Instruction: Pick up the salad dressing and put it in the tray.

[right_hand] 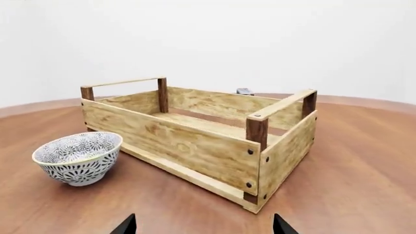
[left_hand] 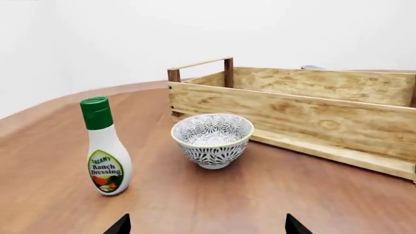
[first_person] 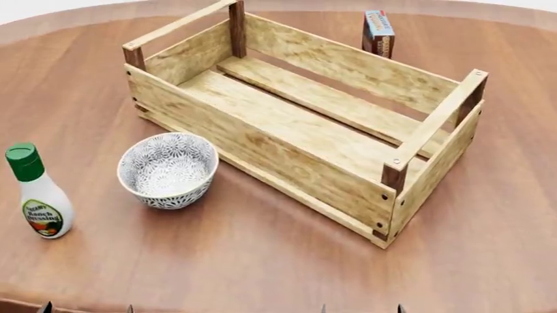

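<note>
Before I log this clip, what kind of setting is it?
Probably a simulated tabletop test scene, loosely kitchen-like: a bare brown wooden table against blank white walls, holding a ranch salad dressing bottle, a patterned bowl, a slatted wooden tray and a small carton.

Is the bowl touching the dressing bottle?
Apart. The head view shows bare table between the bowl and the dressing bottle; the left wrist view shows the same gap.
</note>
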You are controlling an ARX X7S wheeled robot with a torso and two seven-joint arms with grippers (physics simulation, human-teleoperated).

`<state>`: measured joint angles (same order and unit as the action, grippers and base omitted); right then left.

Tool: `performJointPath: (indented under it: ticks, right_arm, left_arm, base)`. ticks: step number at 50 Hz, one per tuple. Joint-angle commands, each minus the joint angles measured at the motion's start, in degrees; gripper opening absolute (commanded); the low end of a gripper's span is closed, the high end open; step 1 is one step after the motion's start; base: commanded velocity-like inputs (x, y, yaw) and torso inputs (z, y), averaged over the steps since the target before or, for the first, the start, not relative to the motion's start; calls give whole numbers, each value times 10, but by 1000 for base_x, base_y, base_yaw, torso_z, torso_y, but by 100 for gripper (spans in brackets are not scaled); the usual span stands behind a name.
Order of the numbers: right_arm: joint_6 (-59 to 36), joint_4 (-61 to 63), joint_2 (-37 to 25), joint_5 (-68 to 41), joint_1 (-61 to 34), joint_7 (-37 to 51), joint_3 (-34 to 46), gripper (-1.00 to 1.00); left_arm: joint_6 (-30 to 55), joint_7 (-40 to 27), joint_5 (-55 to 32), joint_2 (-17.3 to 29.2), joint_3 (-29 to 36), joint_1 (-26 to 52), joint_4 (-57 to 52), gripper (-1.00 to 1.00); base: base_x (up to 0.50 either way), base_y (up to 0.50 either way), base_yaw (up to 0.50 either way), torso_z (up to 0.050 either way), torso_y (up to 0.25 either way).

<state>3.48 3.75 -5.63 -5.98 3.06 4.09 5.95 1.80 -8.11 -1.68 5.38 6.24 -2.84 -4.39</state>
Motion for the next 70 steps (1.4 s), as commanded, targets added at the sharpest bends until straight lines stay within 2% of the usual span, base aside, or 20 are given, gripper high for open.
performJointPath:
  ticks: [1, 8, 18, 23, 30, 35, 47, 58, 70]
  right_arm:
    - [0, 2, 2, 0, 1, -6, -4, 100]
    - [-19, -13, -1, -4, -10, 2, 2, 100]
    - [-39, 34, -12, -10, 0, 13, 7, 100]
    - [-124, 133, -28, -20, 1, 17, 12, 100]
    - [-286, 280, -57, -63, -30, 24, 1, 100]
    - [-363, 324, -68, -94, -61, 28, -13, 100]
    - [-480, 378, -85, -152, -107, 35, -38, 100]
    - [-508, 392, -93, -162, -123, 42, -37, 100]
    - [-511, 394, -98, -161, -134, 45, -25, 100]
  left_arm:
    - [9, 9, 5, 3, -1, -2, -13, 100]
    - [-5, 0, 14, 9, 9, 1, -2, 100]
    - [49, -20, 19, 15, 7, 1, -65, 100]
    - [126, -11, -2, 23, 3, 6, -150, 100]
    - [226, -16, -13, 32, -9, 35, -209, 100]
    - [300, -8, -45, 36, -23, 47, -267, 100]
    - [394, -7, -82, 44, -39, 70, -344, 100]
    - [407, -10, -89, 48, -39, 75, -352, 100]
    - [362, -16, -73, 57, -22, 61, -344, 100]
  base:
    - [0, 500, 0, 0, 0]
    - [0, 361, 0, 0, 0]
    - [28, 0, 0, 0, 0]
    - [492, 0, 0, 0, 0]
    - [500, 0, 0, 0, 0]
    - [500, 0, 0, 0, 0]
    - [500, 0, 0, 0, 0]
    - [500, 0, 0, 0, 0]
    - [263, 0, 0, 0, 1]
